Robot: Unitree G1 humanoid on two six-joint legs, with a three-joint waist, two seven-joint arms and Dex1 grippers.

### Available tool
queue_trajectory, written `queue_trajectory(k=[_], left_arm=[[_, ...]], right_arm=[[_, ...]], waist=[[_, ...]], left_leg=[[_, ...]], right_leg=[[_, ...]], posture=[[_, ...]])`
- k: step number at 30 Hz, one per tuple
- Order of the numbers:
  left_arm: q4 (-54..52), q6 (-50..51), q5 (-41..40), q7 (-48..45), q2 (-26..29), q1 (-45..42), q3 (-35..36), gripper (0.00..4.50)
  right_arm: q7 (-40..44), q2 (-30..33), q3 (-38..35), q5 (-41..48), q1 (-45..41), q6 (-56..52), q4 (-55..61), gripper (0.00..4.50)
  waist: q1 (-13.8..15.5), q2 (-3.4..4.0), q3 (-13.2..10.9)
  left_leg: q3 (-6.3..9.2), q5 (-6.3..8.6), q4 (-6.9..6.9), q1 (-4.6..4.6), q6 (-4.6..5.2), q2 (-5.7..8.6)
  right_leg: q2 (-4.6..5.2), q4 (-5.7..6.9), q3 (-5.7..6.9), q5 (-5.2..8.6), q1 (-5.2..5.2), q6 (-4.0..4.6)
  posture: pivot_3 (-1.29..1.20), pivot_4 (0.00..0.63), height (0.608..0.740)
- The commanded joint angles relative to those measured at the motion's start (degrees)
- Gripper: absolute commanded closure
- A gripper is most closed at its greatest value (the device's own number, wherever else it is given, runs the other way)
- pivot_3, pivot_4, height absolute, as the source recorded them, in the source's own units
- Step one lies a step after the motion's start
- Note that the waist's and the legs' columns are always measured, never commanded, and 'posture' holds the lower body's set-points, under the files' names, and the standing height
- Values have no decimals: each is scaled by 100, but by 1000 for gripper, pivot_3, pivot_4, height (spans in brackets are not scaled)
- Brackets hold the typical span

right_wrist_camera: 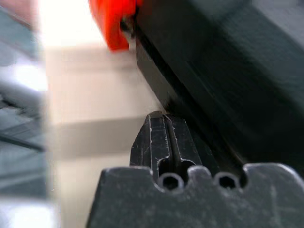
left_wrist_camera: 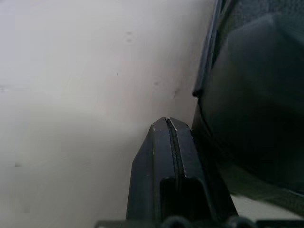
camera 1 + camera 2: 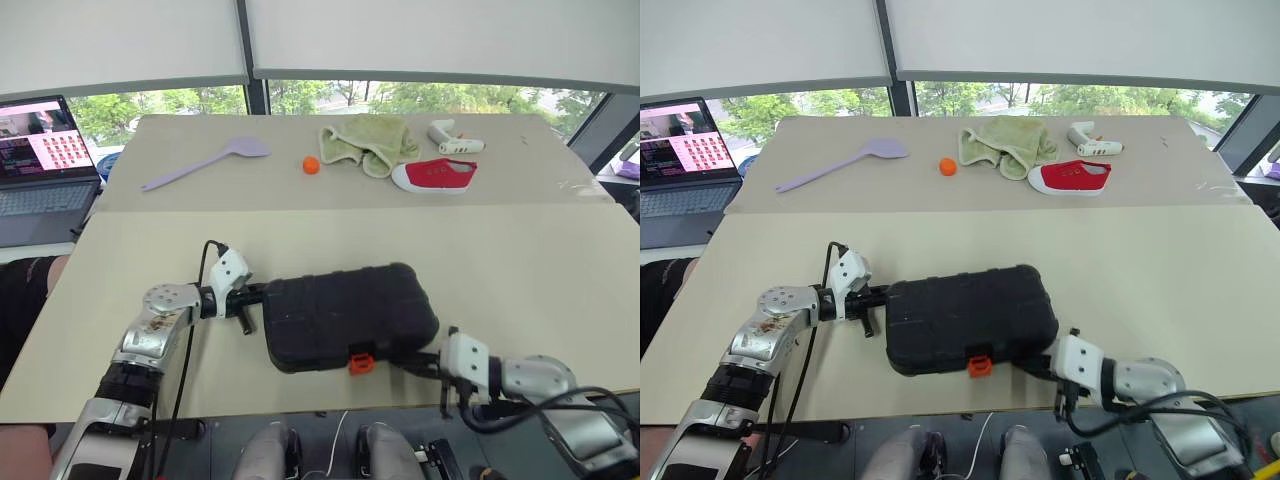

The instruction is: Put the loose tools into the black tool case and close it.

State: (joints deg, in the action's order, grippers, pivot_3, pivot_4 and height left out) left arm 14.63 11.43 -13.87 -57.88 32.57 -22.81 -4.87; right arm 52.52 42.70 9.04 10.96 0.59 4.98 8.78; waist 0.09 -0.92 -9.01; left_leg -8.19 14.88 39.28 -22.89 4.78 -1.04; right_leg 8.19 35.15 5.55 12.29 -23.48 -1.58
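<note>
— Looking at the case, where is it?
— I see the black tool case (image 3: 345, 315), bumpy plastic with round corners, lid down, lying between my grippers.
— Grippers?
— My left gripper (image 2: 167, 124) and right gripper (image 1: 160, 116) are both pinched closed, empty, beside its ends. The orange latch (image 3: 361, 360) sits near the right one.

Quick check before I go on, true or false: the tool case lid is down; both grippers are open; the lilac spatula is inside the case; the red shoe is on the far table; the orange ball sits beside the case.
1. The black tool case has its lid down: true.
2. Both grippers are open: false. The left gripper and right gripper are both shut, empty, at the case's ends.
3. The lilac spatula is inside the case: false. It lies on the far table.
4. The red shoe is on the far table: true.
5. The orange ball sits beside the case: false. It is on the far table near the green cloth.
</note>
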Motion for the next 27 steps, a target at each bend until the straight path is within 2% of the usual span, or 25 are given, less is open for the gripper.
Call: queue_trajectory(k=[1,5,9,12,17,22,27], left_arm=[[-248,18,-209,72,-16,75,290,4450],[-509,653,-865,256,67,-37,1040,4450],[-981,977,-1165,166,239,-187,1245,4450],[-1764,1553,-1603,-335,236,-411,798,4450],[-2153,1724,-1356,-488,-68,-705,-132,4450],[-1879,1812,-614,-364,-311,-781,-1199,4450],[-1699,1997,69,-184,-314,-566,-1966,4450]], right_arm=[[-351,-386,-90,-166,-665,-106,-465,4500],[-373,-603,-216,-197,-1100,-76,-1024,4500],[-361,-627,-360,-163,-1216,-55,-1255,4500],[-157,-451,-537,76,-882,-285,-966,4500],[-132,-322,-781,353,-141,-681,-236,4500],[-199,-359,-824,567,443,-1062,555,4500],[-369,-636,-596,525,466,-1320,933,4500]], waist=[[-10,-2,-1],[-15,-6,-4],[4,-5,-5],[72,-6,-6],[85,-5,-6],[32,-5,-6],[60,17,10]], left_leg=[[0,-2,0,-4,-2,0],[0,-12,13,-52,6,7],[2,-13,50,-67,10,7],[3,-7,54,-70,18,15],[3,-4,62,-72,23,23],[2,-6,58,-66,21,18],[2,-3,58,-40,25,16]], right_leg=[[1,2,0,-1,-5,2],[12,44,-2,-2,-63,3],[6,72,10,3,-67,4],[13,72,10,4,-63,-2],[15,71,6,6,-54,-13],[-2,73,-1,7,-56,-12],[-2,70,-8,8,-34,-14]], posture=[[0,150,740],[0,150,740],[0,150,740],[0,150,740],[0,150,740],[0,150,740],[0,150,740]])
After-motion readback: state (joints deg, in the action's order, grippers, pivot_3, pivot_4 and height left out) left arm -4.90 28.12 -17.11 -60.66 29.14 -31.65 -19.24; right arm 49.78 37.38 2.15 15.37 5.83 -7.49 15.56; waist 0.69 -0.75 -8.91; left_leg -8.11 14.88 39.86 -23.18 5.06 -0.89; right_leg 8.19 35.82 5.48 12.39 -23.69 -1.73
